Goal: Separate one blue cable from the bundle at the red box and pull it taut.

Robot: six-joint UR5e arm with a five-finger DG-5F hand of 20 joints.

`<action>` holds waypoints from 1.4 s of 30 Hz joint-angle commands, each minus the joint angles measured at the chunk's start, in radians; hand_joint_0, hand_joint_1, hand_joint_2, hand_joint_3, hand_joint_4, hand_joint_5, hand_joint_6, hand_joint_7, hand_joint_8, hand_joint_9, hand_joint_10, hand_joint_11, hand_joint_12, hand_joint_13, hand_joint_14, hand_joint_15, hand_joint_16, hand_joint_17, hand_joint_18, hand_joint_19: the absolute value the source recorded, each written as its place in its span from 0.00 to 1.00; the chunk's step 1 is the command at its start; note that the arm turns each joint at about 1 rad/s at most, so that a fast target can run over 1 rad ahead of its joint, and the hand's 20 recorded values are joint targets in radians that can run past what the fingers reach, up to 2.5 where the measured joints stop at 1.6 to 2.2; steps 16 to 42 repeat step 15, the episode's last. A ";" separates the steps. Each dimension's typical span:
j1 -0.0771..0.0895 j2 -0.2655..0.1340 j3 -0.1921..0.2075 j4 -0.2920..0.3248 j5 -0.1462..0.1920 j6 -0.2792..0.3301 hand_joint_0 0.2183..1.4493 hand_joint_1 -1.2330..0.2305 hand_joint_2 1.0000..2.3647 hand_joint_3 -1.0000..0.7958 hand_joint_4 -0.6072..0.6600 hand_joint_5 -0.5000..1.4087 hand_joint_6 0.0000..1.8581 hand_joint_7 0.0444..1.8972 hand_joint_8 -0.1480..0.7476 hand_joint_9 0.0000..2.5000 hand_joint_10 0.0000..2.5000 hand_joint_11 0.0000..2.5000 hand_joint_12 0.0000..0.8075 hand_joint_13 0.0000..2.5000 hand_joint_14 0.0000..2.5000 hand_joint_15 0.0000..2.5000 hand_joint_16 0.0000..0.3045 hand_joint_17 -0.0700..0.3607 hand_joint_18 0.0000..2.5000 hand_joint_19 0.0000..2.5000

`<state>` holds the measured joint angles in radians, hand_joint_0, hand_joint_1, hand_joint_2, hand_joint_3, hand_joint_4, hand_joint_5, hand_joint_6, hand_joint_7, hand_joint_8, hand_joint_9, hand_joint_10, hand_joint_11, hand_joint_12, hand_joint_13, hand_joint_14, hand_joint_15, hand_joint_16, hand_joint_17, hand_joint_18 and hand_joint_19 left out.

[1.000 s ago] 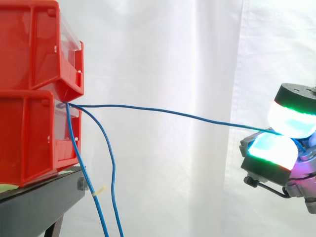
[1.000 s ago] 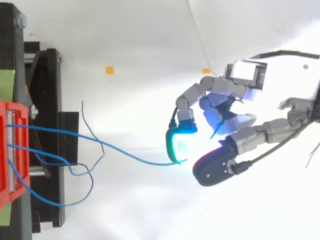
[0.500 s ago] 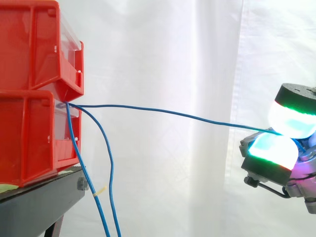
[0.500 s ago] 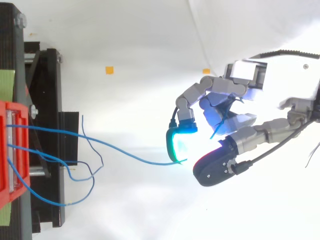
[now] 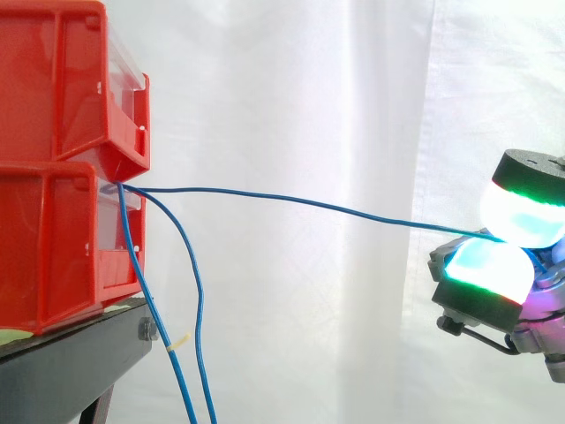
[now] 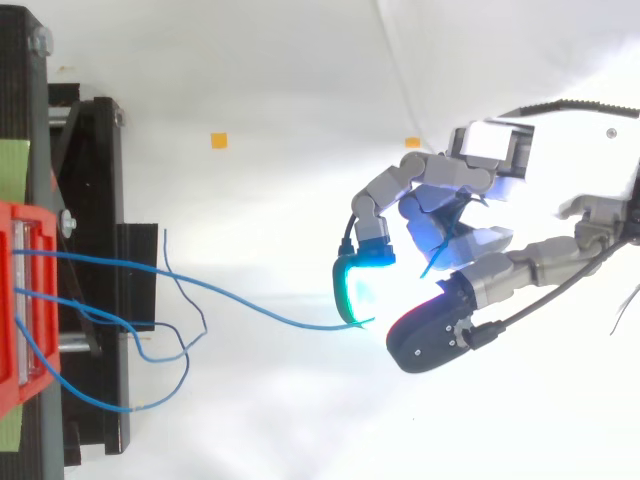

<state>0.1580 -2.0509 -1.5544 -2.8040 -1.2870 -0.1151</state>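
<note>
Blue cable [image 5: 300,200] ran from the front of the lower red box [image 5: 53,238] in a nearly straight, slightly sagging line to your hand [image 6: 440,225], which pinched it between glowing fingertips [image 5: 521,212]. Other blue cables [image 5: 199,336] hung slack below the box, beside the black stand [image 5: 71,362].

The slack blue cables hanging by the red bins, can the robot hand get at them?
Probably not yet: the hand is shut on the stretched thin blue cable, well away from the slack blue cables, though nothing stands between.
</note>
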 commanded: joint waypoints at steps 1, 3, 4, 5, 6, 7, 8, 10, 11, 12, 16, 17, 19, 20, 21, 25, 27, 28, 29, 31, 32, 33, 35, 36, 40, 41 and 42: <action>0.000 0.000 0.000 0.000 0.000 0.000 0.47 0.29 0.01 0.34 0.40 0.17 0.53 0.66 0.49 0.27 1.00 0.60 0.43 0.33 1.00 0.55 0.12 0.35 0.50 0.63; 0.000 0.000 0.000 0.000 0.000 0.000 0.47 0.29 0.01 0.34 0.39 0.17 0.53 0.65 0.49 0.27 1.00 0.60 0.43 0.33 1.00 0.56 0.12 0.35 0.50 0.63; 0.000 0.000 -0.001 0.000 0.002 0.000 0.47 0.29 0.01 0.34 0.39 0.17 0.53 0.65 0.48 0.26 1.00 0.60 0.43 0.33 1.00 0.56 0.12 0.35 0.50 0.63; 0.000 0.000 0.000 0.001 0.000 0.000 0.47 0.29 0.01 0.34 0.39 0.17 0.53 0.65 0.49 0.26 1.00 0.61 0.43 0.33 1.00 0.56 0.12 0.35 0.50 0.63; 0.000 0.000 0.000 0.001 0.002 0.000 0.47 0.29 0.01 0.34 0.40 0.17 0.53 0.65 0.48 0.26 1.00 0.61 0.43 0.33 1.00 0.56 0.12 0.35 0.50 0.63; 0.000 0.000 0.000 0.000 0.000 0.000 0.47 0.29 0.01 0.34 0.40 0.17 0.53 0.65 0.49 0.26 1.00 0.61 0.42 0.33 1.00 0.56 0.12 0.35 0.50 0.63; 0.000 0.000 -0.001 0.000 0.002 0.000 0.47 0.29 0.01 0.34 0.40 0.17 0.53 0.64 0.49 0.26 1.00 0.60 0.44 0.33 1.00 0.56 0.12 0.35 0.50 0.63; 0.000 0.000 -0.001 0.000 0.000 0.000 0.46 0.29 0.01 0.35 0.41 0.17 0.53 0.64 0.49 0.27 1.00 0.60 0.44 0.33 1.00 0.56 0.12 0.36 0.50 0.63; 0.000 0.000 -0.001 0.000 0.000 0.000 0.46 0.29 0.01 0.34 0.41 0.17 0.53 0.64 0.49 0.27 1.00 0.59 0.43 0.33 1.00 0.56 0.12 0.36 0.50 0.62; 0.000 0.000 0.000 0.001 0.000 0.000 0.46 0.29 0.01 0.34 0.41 0.17 0.53 0.65 0.49 0.27 1.00 0.59 0.43 0.33 1.00 0.56 0.12 0.35 0.50 0.63; 0.000 0.000 0.000 0.001 0.000 0.000 0.46 0.28 0.01 0.34 0.40 0.17 0.53 0.65 0.49 0.27 1.00 0.59 0.42 0.33 1.00 0.56 0.12 0.36 0.50 0.62; 0.000 0.000 0.000 0.001 0.000 0.000 0.46 0.28 0.01 0.34 0.40 0.17 0.53 0.65 0.49 0.27 1.00 0.59 0.42 0.33 1.00 0.56 0.12 0.36 0.50 0.62; 0.000 0.000 0.000 0.001 0.000 0.000 0.46 0.28 0.01 0.34 0.40 0.17 0.53 0.65 0.49 0.27 1.00 0.59 0.42 0.33 1.00 0.56 0.12 0.36 0.50 0.62; 0.000 0.000 0.000 0.001 0.000 0.000 0.46 0.28 0.01 0.34 0.40 0.17 0.53 0.65 0.49 0.27 1.00 0.59 0.42 0.33 1.00 0.56 0.12 0.36 0.50 0.62; 0.000 0.000 0.000 0.001 0.000 0.000 0.46 0.28 0.01 0.34 0.40 0.17 0.53 0.65 0.49 0.27 1.00 0.59 0.42 0.33 1.00 0.56 0.12 0.36 0.50 0.62; 0.000 0.000 0.000 0.001 0.000 0.000 0.46 0.28 0.01 0.34 0.40 0.17 0.53 0.65 0.49 0.27 1.00 0.59 0.42 0.33 1.00 0.56 0.12 0.36 0.50 0.62; 0.000 0.000 0.000 0.001 0.000 0.000 0.46 0.28 0.01 0.34 0.40 0.17 0.53 0.65 0.49 0.27 1.00 0.59 0.42 0.33 1.00 0.56 0.12 0.36 0.50 0.62; 0.000 0.000 0.000 0.001 0.000 0.000 0.46 0.28 0.01 0.34 0.40 0.17 0.53 0.65 0.49 0.27 1.00 0.59 0.42 0.33 1.00 0.56 0.12 0.36 0.50 0.62; 0.000 0.000 0.000 0.001 0.000 0.000 0.46 0.28 0.01 0.34 0.40 0.17 0.53 0.65 0.49 0.27 1.00 0.59 0.42 0.33 1.00 0.56 0.12 0.36 0.50 0.62; 0.000 0.000 0.000 0.001 0.000 0.000 0.46 0.28 0.01 0.34 0.40 0.17 0.53 0.65 0.49 0.27 1.00 0.59 0.42 0.33 1.00 0.56 0.12 0.36 0.50 0.62; 0.000 0.000 0.000 0.001 0.000 0.000 0.46 0.28 0.01 0.34 0.40 0.17 0.53 0.65 0.49 0.27 1.00 0.59 0.42 0.33 1.00 0.56 0.12 0.36 0.50 0.62; 0.000 0.000 0.000 0.001 0.000 0.000 0.46 0.28 0.01 0.34 0.40 0.17 0.53 0.65 0.49 0.27 1.00 0.59 0.42 0.33 1.00 0.56 0.12 0.36 0.50 0.62; 0.000 0.000 0.000 0.001 0.000 0.000 0.46 0.28 0.01 0.34 0.40 0.17 0.53 0.65 0.49 0.27 1.00 0.59 0.42 0.33 1.00 0.56 0.12 0.36 0.50 0.62; 0.000 0.000 0.000 0.001 0.000 0.000 0.46 0.28 0.01 0.34 0.40 0.17 0.53 0.65 0.49 0.27 1.00 0.59 0.42 0.33 1.00 0.56 0.12 0.36 0.50 0.62; 0.000 0.000 0.000 0.001 0.000 0.000 0.46 0.28 0.01 0.34 0.40 0.17 0.53 0.65 0.49 0.27 1.00 0.59 0.42 0.33 1.00 0.56 0.12 0.36 0.50 0.62; 0.000 0.000 0.000 0.001 0.000 0.000 0.46 0.28 0.01 0.34 0.40 0.17 0.53 0.65 0.49 0.27 1.00 0.59 0.42 0.33 1.00 0.56 0.12 0.36 0.50 0.62; 0.000 0.000 0.000 0.001 0.000 0.000 0.46 0.28 0.01 0.34 0.40 0.17 0.53 0.65 0.49 0.27 1.00 0.59 0.42 0.33 1.00 0.56 0.12 0.36 0.50 0.62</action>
